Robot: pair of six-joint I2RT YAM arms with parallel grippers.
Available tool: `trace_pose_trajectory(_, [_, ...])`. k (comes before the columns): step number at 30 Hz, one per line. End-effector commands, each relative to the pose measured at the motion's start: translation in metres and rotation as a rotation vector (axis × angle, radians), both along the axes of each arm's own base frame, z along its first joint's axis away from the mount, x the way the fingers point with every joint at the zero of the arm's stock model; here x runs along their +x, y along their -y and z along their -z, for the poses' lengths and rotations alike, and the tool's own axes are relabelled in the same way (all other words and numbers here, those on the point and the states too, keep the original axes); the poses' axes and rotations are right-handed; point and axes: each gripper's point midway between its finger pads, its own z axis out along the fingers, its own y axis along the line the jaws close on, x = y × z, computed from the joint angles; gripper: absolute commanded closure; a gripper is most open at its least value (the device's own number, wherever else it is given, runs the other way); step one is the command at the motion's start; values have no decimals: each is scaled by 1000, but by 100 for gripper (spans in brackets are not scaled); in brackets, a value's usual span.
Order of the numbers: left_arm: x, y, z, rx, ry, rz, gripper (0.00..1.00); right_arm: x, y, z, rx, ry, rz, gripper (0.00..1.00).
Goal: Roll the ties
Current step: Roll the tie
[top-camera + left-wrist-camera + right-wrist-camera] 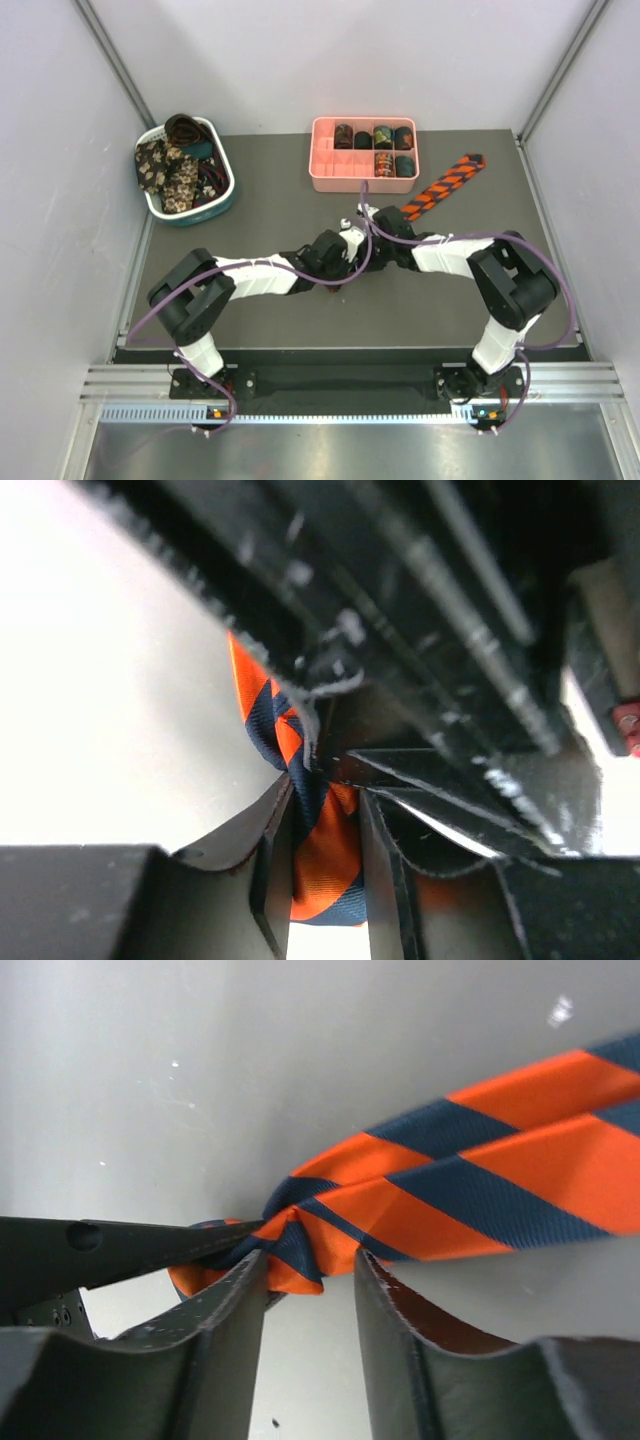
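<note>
An orange and dark-blue striped tie [445,187] lies slantwise on the dark table, from the back right toward the middle. Its near end is hidden under both arms in the top view. In the left wrist view, my left gripper [325,792] is shut on the bunched end of that tie [322,865], with fabric filling the gap between the fingers. My right gripper [310,1257] stands open, and the twisted end of the tie [480,1180] is at its fingertips. The left finger [235,1290] touches the fabric. The left gripper's finger [120,1250] comes in from the left.
A pink compartment tray [362,186] at the back middle holds several rolled ties [382,150]. A white-and-teal basket [228,196] at the back left holds loose floral and dark ties [168,170]. Grey walls close in both sides of the table.
</note>
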Motion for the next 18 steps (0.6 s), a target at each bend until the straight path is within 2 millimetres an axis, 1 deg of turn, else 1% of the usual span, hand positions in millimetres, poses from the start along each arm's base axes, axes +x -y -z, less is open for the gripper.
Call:
trace_pose_trajectory(1, [-15,-11,22,41,-90,-12,66,25,4,-44,44,103,42,56])
trace_pose_trajectory(2, [-16,-12,23,43,-94,-13,66,32,9,-49,47,115,64,56])
trace_pose_trajectory(5, [-17,-15,27,59,-107,-20,67,39,18,-59,69,127,87,55])
trace_pose_trajectory(8, [-18,-18,29,78,-115,-30,67,39,28,-63,66,145,105,54])
trace_pose_trajectory(10, [-18,-19,30,87,-123,-38,67,37,37,-62,50,159,126,55])
trace_pose_trajectory(11, [-18,-19,30,88,-128,-41,67,29,42,-59,45,161,131,57])
trace_pose_trajectory(12, [-18,-20,30,94,-130,-45,67,30,44,-61,51,192,130,59])
trace_pose_trajectory(13, [-18,-20,30,102,-142,-48,67,19,51,-49,34,176,134,59])
trace_pose_trajectory(15, [-19,-21,30,112,-154,-50,67,15,56,-56,50,226,145,59])
trace_pose_trajectory(16, [-18,-19,29,109,-156,-51,66,11,59,-55,52,234,149,60])
trace_pose_trajectory(17, [-19,-21,29,119,-169,-52,66,-3,63,-51,48,243,146,59])
trace_pose_trajectory(18, [-20,-20,28,118,-175,-50,66,-5,67,-50,36,264,160,59])
